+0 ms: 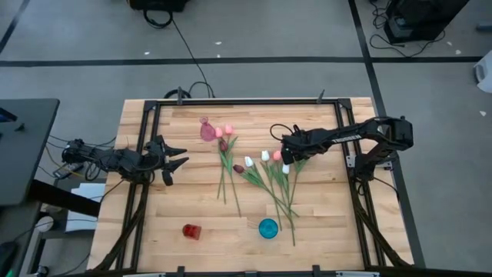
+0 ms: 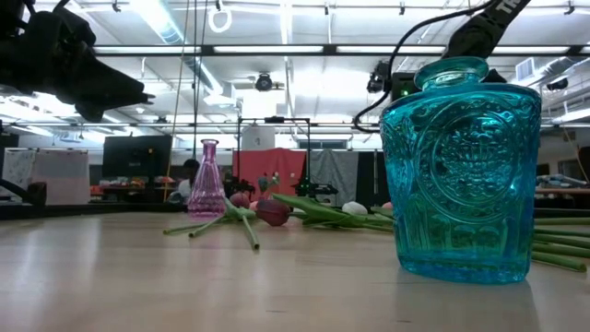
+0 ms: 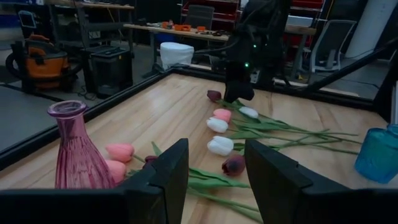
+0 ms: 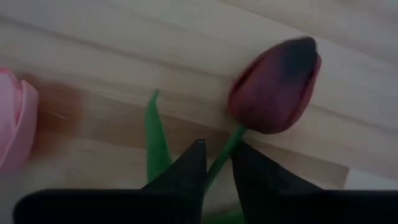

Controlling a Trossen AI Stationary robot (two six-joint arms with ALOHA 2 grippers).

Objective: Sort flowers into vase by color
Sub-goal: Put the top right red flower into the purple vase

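While your left gripper (image 1: 178, 163) waits partly open at the table's left side, your right gripper (image 4: 217, 163) is narrowed around the thin stem just below the maroon tulip (image 4: 275, 85), whose bud points straight ahead of the fingertips.

A: Item one?
B: Wooden counter (image 1: 192, 208), pale planks, ringed by a black metal frame (image 1: 246, 102).
A: Beyond the counter?
B: Grey floor (image 1: 77, 46); black cable (image 1: 188, 58) running from the frame's far edge; dark side table (image 1: 23, 146) off the counter's left end.
A: Room behind the counter?
B: Orange shop vacuum (image 3: 40, 59), white bin (image 3: 177, 55), office chair (image 3: 333, 43), ceiling strip lights (image 2: 277, 49).
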